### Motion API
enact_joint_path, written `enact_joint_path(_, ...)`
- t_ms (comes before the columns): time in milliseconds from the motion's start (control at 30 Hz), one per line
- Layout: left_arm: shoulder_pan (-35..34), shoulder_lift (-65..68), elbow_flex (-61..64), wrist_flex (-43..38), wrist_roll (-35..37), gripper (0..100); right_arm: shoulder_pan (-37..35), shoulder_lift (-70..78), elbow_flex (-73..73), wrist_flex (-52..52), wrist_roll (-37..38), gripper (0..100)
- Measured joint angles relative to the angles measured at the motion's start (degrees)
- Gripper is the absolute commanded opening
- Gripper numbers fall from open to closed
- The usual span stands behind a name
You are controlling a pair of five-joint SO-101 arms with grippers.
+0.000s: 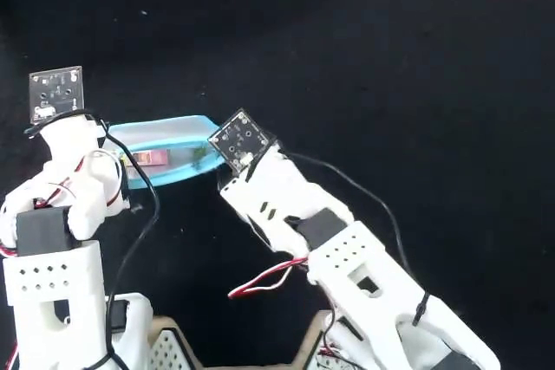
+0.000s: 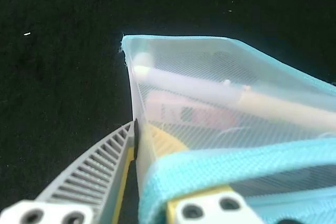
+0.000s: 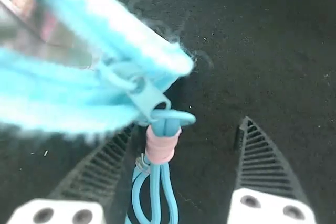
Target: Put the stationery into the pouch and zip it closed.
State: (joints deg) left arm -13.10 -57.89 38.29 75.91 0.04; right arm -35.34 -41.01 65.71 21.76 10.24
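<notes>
The pouch [image 1: 165,149] already holds the stationery; a pen [image 2: 210,90] shows through its mesh. The left gripper [image 2: 144,137] is clamped on one end of the pouch. At the other end, the zipper pull [image 3: 157,145] hangs ungrasped between the spread jaws of the right gripper [image 3: 189,127]. The zip seems only partly closed, though the view is unclear.

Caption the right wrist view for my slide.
Open hand straddles the pull cord of the blue pouch.

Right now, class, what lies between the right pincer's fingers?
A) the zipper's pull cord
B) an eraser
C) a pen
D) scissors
A: the right wrist view shows the blue pull cord of the pouch running between the spread fingers of the right pincer.
</notes>
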Motion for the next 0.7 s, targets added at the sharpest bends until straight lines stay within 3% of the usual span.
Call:
enact_joint_path(67, 0.0, 0.0, 0.0, 0.0, 0.0, 3, 0.0, 0.0, -0.2, 0.0, 0.0, 1.9)
enact_joint_path(100, 0.0, 0.0, 0.0, -0.3, 0.0, 3, 0.0, 0.0, -0.2, 0.0, 0.0, 0.9)
enact_joint_path(500, -0.1, -0.6, 4.9, -7.5, 0.0, 3, 7.2, -6.2, 1.6, 0.0, 0.0, 1.1)
enact_joint_path(700, -0.1, -0.5, 4.9, -7.6, 0.0, 3, 1.1, -19.1, 6.7, 5.1, 0.0, 1.1)
